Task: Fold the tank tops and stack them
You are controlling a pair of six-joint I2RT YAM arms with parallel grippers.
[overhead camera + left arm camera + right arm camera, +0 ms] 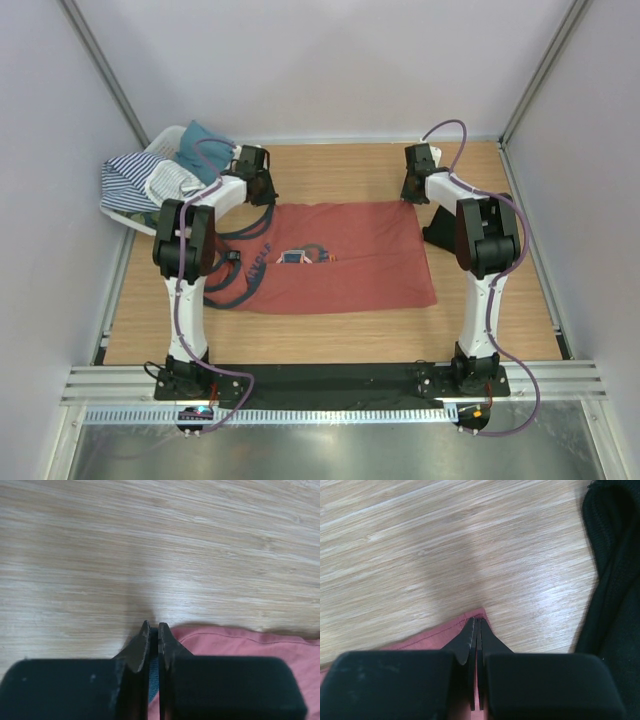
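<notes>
The rust-red tank top (340, 255) lies spread flat mid-table, its navy straps (240, 282) trailing off to the left. My left gripper (262, 192) is at the top's far left corner. In the left wrist view it (154, 626) is shut, with navy strap edging (154, 667) pinched between the jaws beside the red cloth (240, 642). My right gripper (412, 196) is at the far right corner. There it (476, 621) is shut on the rust-red tank top's hemmed corner (445, 632). The black tank top (437, 226) lies bunched behind the right arm and fills the right edge (615, 580) of the right wrist view.
A white plastic basket (172, 140) holding striped and teal cloth sits at the table's far left corner. A small printed label (292, 257) shows on the red top near the neckline. Bare wooden table (340, 170) lies beyond both grippers, up to the back wall.
</notes>
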